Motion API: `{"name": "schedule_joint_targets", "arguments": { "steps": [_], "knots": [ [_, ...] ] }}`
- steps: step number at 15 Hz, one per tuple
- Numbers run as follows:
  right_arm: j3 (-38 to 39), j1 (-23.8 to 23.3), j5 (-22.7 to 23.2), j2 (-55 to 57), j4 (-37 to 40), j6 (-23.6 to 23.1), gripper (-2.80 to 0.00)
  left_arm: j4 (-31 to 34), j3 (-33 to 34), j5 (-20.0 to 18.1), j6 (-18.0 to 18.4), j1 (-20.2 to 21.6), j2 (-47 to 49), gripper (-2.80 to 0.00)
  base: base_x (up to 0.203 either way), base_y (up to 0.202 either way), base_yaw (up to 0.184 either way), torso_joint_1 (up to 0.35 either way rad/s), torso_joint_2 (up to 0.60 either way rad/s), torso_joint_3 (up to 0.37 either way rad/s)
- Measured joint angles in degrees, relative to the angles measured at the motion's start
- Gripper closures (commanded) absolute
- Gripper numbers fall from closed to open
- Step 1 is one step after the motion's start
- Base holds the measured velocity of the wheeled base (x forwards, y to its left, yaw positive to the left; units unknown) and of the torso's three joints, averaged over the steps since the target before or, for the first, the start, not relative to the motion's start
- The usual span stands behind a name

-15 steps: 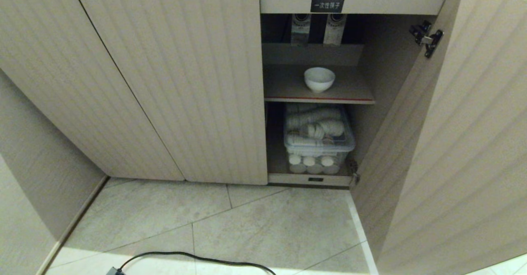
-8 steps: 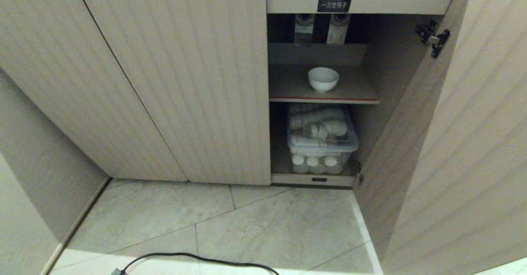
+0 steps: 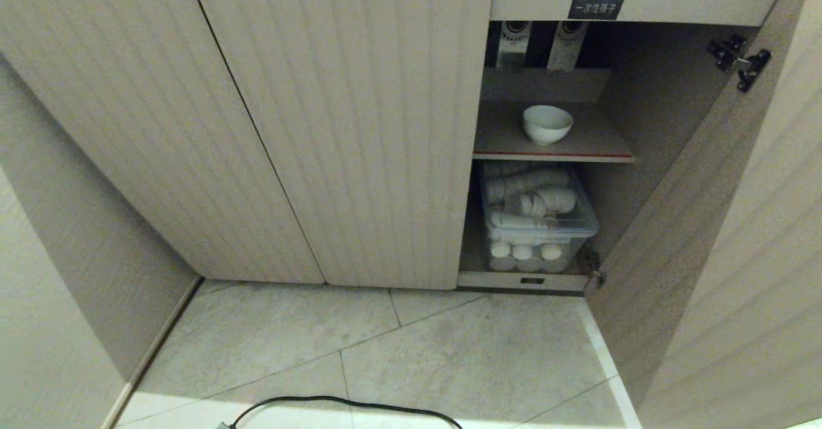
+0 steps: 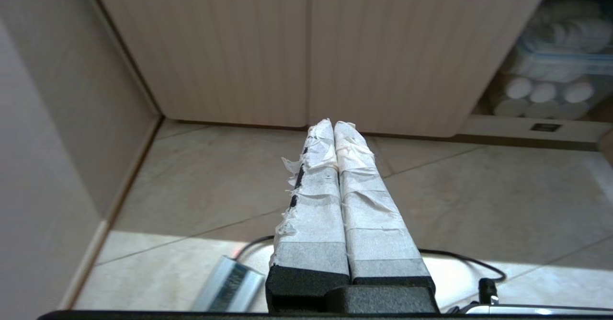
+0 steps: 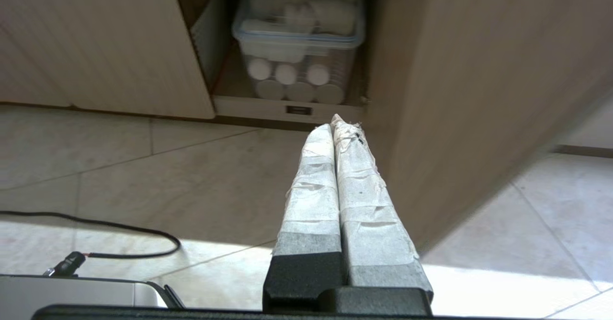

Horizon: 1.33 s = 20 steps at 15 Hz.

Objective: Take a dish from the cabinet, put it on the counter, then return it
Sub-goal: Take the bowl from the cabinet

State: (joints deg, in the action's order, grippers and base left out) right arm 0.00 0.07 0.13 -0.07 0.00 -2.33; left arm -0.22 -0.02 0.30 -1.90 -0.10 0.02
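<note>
Small plain white round ceramic bowl (image 3: pixel 547 123) sits upright on the red-edged inner shelf (image 3: pixel 552 155) of the beige cabinet (image 3: pixel 347 127), well inside the open compartment, nothing touching it. Two vertically ribbed, round-cornered doors are closed at head-view left; the right-hand ribbed door (image 3: pixel 725 236) stands swung open, black hinge (image 3: pixel 738 61) on its inner face. Small black label with white characters (image 3: pixel 595 7) on the beige strip above the opening. Below the shelf: clear plastic lidded box (image 3: pixel 539 223) packed with sleeves of small white cups (image 3: pixel 523 255), resting on the cabinet floor. Room: pale grey stone-look floor tiles (image 3: pixel 449 345) with thin grout lines, a bright sunlit band at the near edge, black cable (image 3: pixel 347 404) lying across it, plain beige wall at far left. Left gripper (image 4: pixel 333 124) hangs low above the floor before the closed doors, tape-wrapped fingers (image 4: pixel 316 200) pressed together, holding nothing. Right gripper (image 5: pixel 335 124) hangs before the open compartment's bottom edge, also clenched and empty
</note>
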Motion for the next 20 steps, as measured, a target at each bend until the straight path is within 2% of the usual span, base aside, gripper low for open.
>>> {"name": "schedule_joint_targets", "arguments": {
  "steps": [4, 20],
  "knots": [
    [0.00, -0.05, 0.02, 0.00, -0.01, 0.00, 0.00, 0.00, 0.00, 0.02, 0.00, -0.01, 0.00, 0.00, 0.000, 0.156, 0.000, 0.000, 0.00, 0.003],
    [0.00, 0.00, 0.02, 0.00, 0.00, -0.01, 0.00, -0.05, -0.02, -0.06, -0.03, 0.00, 0.00, 0.00, 0.000, 0.000, 0.000, 0.000, 0.00, 0.000]
  ]
}}
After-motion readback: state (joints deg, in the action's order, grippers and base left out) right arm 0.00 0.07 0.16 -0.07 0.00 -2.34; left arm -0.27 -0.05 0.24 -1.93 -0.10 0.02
